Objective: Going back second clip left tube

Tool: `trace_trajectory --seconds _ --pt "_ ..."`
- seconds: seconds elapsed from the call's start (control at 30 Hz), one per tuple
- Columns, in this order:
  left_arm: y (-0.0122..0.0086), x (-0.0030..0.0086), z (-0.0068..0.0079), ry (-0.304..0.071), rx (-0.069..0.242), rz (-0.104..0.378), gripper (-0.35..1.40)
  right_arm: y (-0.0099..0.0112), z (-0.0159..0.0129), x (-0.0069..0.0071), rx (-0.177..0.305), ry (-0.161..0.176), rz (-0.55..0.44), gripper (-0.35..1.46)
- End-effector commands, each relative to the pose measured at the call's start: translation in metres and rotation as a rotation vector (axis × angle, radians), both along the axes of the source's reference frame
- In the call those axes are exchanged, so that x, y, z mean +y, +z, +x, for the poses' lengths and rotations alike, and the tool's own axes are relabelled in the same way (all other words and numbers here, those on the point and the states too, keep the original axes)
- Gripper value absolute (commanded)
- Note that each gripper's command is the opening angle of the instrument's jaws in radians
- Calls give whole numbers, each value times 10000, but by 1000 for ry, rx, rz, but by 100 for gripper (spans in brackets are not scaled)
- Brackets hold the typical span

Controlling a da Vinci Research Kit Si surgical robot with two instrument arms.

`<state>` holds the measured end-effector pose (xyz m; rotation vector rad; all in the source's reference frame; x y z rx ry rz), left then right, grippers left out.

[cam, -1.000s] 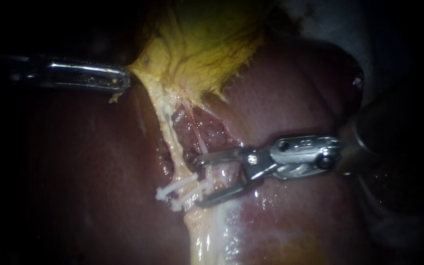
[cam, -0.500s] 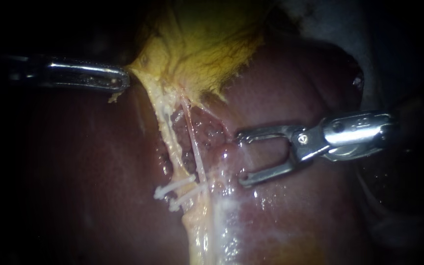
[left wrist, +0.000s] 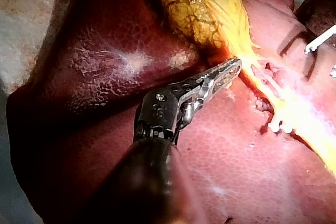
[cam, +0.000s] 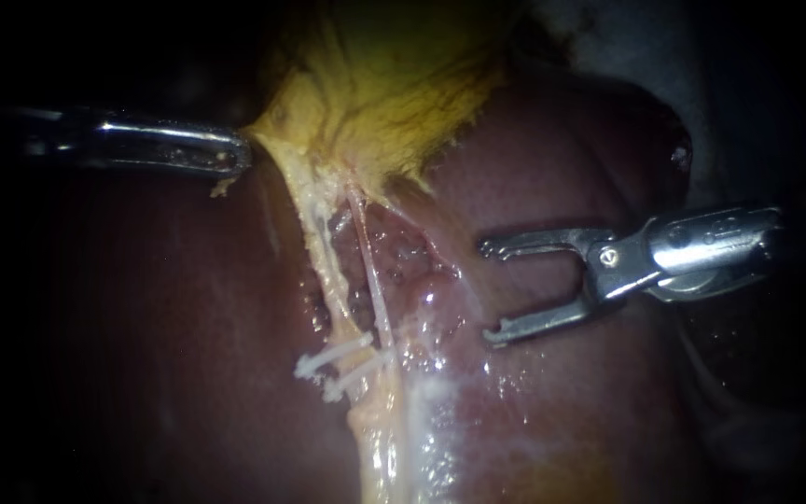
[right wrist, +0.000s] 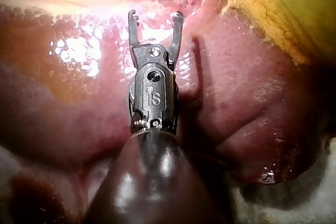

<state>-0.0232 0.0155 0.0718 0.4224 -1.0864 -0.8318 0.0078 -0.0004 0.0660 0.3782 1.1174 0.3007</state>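
Observation:
Two white clips (cam: 338,359) lie side by side across the pale left tube (cam: 328,271), which runs down from the yellow gallbladder (cam: 394,93). A thinner tube (cam: 375,280) runs just right of it. My right instrument (cam: 487,291) hovers over the liver to the right of the tubes, jaws open and empty, clear of the clips; the right wrist view shows the same open jaws (right wrist: 156,17). My left instrument (cam: 230,157) is shut on the gallbladder's lower edge and holds it taut toward the left. The left wrist view shows that grip (left wrist: 233,68) and the clips (left wrist: 278,127).
Dark red liver (cam: 142,327) surrounds the tubes, with a wet glistening patch (cam: 431,373) below the clips. Raw dissected tissue (cam: 412,261) lies between the tubes and my right instrument. Pale cloth (cam: 627,47) shows at the upper right behind the liver.
My right instrument has drawn back to the right, away from the clips and the tubes, its jaws staying open. The left instrument has kept its hold.

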Motion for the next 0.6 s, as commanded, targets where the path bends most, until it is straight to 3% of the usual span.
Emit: trace_trajectory --seconds 0.03,0.3,0.6 --pt "4 -2 -3 1 -3 -2 -35 -1 0 -1 0 0 0 60" --pt "44 -8 -29 37 14 -7 -35 -3 -4 -3 -4 -5 0 60" --pt "67 -10 -37 48 21 9 -35 -5 -6 -4 -8 -9 0 60"
